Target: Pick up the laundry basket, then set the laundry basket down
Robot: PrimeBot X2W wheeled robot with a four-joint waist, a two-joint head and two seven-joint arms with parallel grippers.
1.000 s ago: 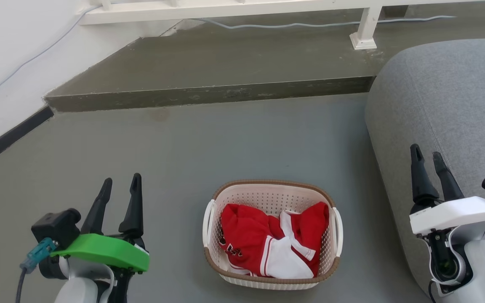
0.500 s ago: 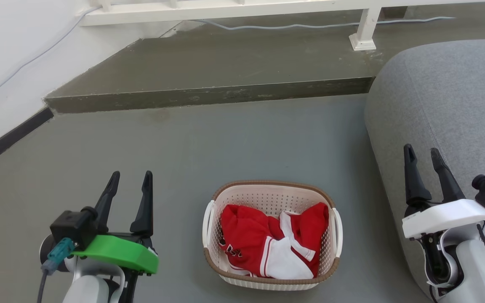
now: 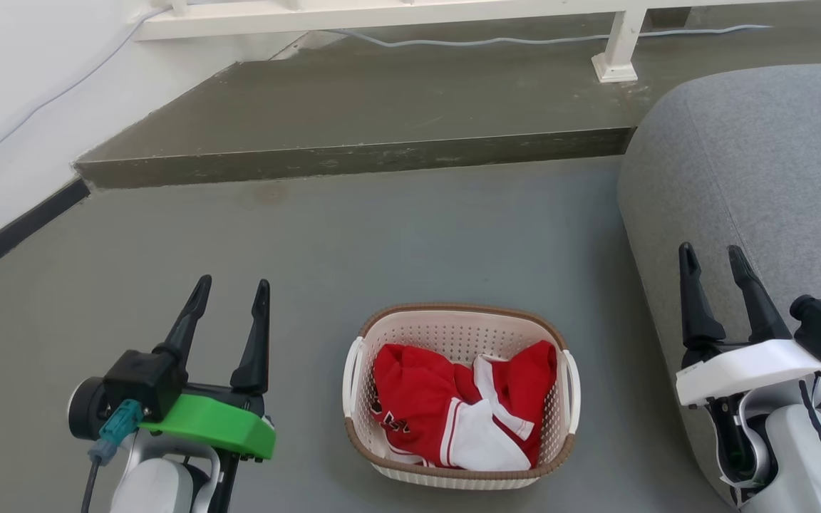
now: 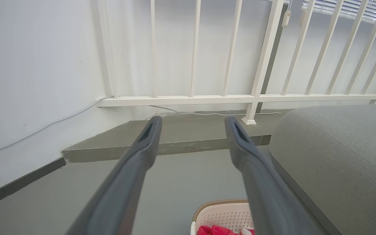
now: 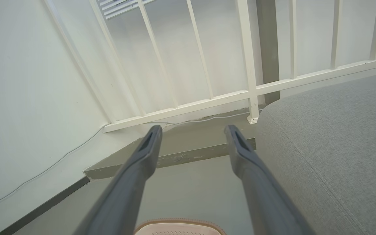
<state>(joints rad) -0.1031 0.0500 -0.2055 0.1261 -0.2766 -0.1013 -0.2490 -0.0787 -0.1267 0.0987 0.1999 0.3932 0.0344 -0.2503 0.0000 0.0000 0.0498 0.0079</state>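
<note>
Lower centre of head view: laundry basket [image 3: 446, 333] sits upright on the grey floor [image 3: 382, 235], with a red-and-white garment [image 3: 425, 399] bunched inside. Left gripper [image 3: 232, 286] is at lower left, fingers apart, holding nothing, off to the side of the basket's left handle [image 3: 350, 374]. Right gripper [image 3: 710, 251] is at lower right, fingers apart, holding nothing, in front of the grey upholstered seat [image 3: 752, 157] and apart from the basket. Right wrist view: brown rim at bottom edge, between the fingers. Raised step [image 3: 353, 107] and white railing [image 3: 382, 14] run across the top.

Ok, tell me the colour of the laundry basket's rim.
The rim is brown, woven-looking; head view shows it best.
</note>
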